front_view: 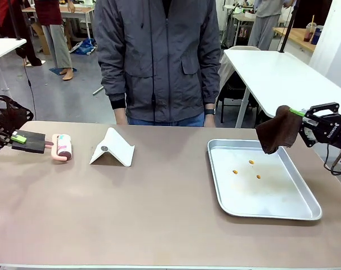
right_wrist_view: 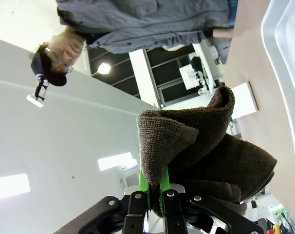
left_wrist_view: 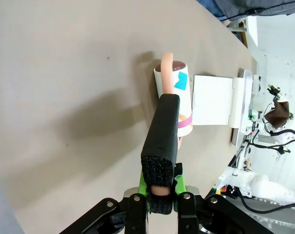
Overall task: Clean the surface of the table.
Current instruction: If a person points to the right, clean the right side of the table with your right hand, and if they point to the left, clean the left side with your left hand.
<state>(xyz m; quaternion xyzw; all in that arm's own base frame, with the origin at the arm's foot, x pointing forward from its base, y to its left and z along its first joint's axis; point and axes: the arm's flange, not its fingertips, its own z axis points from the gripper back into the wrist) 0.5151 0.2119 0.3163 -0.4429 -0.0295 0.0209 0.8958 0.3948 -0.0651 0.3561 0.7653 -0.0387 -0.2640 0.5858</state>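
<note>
The brownish table (front_view: 131, 214) spans the front view. At its left, my left gripper (front_view: 17, 138) is shut on the pink handle (left_wrist_view: 162, 136) of a lint roller (front_view: 64, 147), whose white roll rests on the table. The left wrist view shows the roller (left_wrist_view: 181, 92) just beyond my left gripper (left_wrist_view: 160, 192). On the right side, my right gripper (front_view: 300, 119) is shut on a dark brown cloth (front_view: 277, 130). The cloth hangs above the far right corner of a metal tray (front_view: 272, 194). In the right wrist view the cloth (right_wrist_view: 206, 151) bunches over my right gripper (right_wrist_view: 155, 195).
Three small orange crumbs (front_view: 251, 162) lie in the tray. A white folded stand (front_view: 113, 147) sits right of the roller. A person in a grey jacket (front_view: 159, 56) stands at the far edge. White tables (front_view: 283, 73) stand behind on the right.
</note>
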